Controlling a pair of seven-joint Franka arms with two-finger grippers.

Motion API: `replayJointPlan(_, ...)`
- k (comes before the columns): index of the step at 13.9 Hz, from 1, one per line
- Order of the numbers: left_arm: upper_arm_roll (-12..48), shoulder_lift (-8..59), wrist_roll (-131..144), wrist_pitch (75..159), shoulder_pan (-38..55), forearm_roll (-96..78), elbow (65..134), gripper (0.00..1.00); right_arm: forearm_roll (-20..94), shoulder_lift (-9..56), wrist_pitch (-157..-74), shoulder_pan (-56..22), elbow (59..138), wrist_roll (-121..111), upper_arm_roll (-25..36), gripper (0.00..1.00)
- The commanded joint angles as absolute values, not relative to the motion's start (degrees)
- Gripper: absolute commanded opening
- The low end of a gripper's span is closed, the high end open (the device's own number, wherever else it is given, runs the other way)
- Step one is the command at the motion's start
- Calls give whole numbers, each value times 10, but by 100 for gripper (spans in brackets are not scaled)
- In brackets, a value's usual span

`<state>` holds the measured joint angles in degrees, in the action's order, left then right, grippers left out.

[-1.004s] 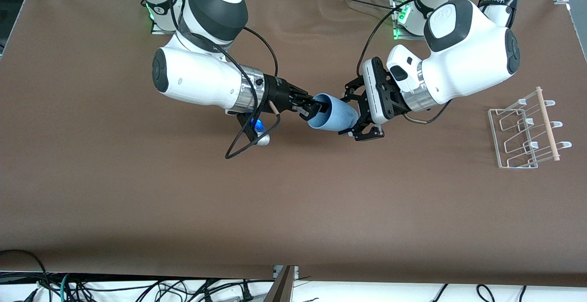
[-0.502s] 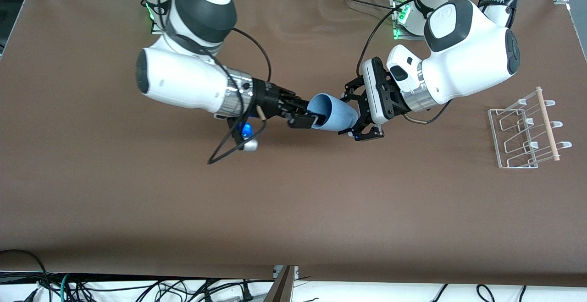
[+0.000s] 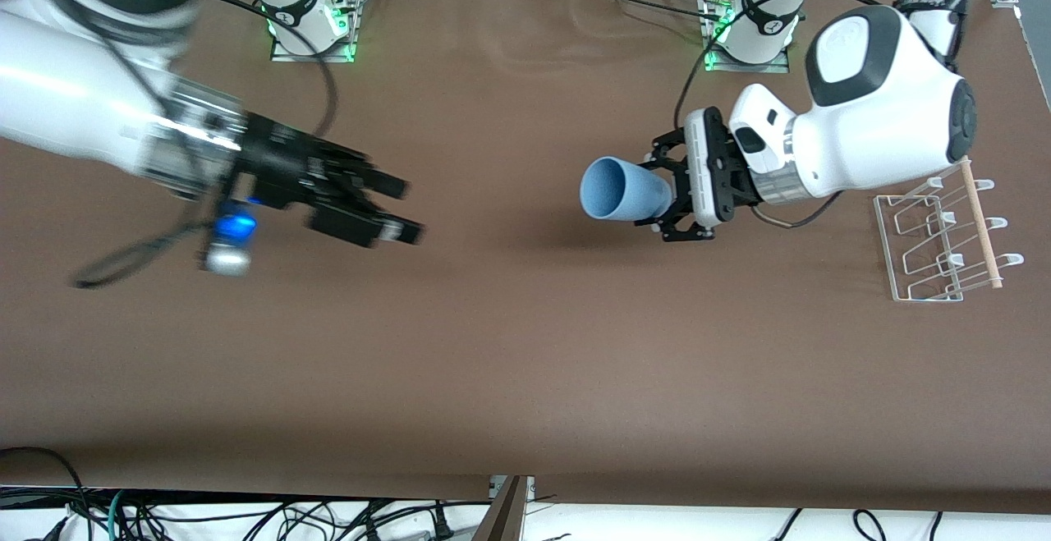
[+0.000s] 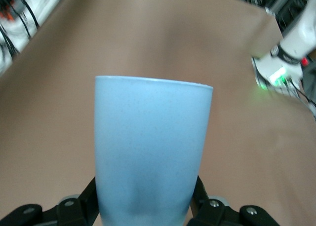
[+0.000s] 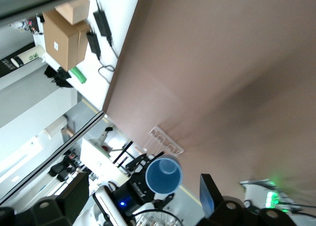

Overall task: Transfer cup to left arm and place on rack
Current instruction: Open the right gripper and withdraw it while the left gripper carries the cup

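Note:
The light-blue cup [image 3: 622, 189] lies on its side in the air over the table's middle, held at its base by my left gripper [image 3: 669, 194], which is shut on it. Its open mouth faces the right arm's end. In the left wrist view the cup [image 4: 152, 152] fills the middle between the black fingers [image 4: 84, 199]. My right gripper [image 3: 402, 211] is open and empty, over the table toward the right arm's end, well apart from the cup. The right wrist view shows the cup's mouth [image 5: 164, 176] farther off. The white wire rack [image 3: 940, 233] with its wooden rod stands at the left arm's end.
Both arm bases [image 3: 308, 20] stand with green lights along the table's edge by the robots. Cables trail from the right wrist [image 3: 123, 258]. The brown table [image 3: 525, 360] lies bare between the cup and the rack.
My right gripper has let go of the cup and pulled far back toward the right arm's end. My left gripper has carried the cup a little toward the rack.

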<state>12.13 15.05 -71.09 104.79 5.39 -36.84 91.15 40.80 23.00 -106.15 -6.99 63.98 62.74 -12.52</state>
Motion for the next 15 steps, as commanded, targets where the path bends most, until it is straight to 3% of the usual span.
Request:
replayJointPlan(1, 123, 136, -677, 958, 26, -286, 904, 0, 413, 184, -965, -68, 653, 558, -32, 99)
replayJointPlan(4, 122, 134, -660, 858, 15, -130, 878, 0, 412, 158, -842, -68, 653, 450, 58, 99)
replayJointPlan(6, 120, 133, -659, 811, 11, -29, 875, 0, 403, 159, -809, -69, 661, 351, 94, 99)
replayJointPlan(10, 125, 134, -652, 768, 15, 190, 878, 0, 244, 151, -804, -74, 701, 278, 91, 99)
replayJointPlan(13, 126, 155, -625, 762, 17, 324, 890, 0, 102, 52, -860, -71, 854, 264, 34, 99)
replayJointPlan(15, 127, 160, -595, 749, 23, 434, 937, 0, 63, -15, -910, -69, 959, 224, 19, 98)
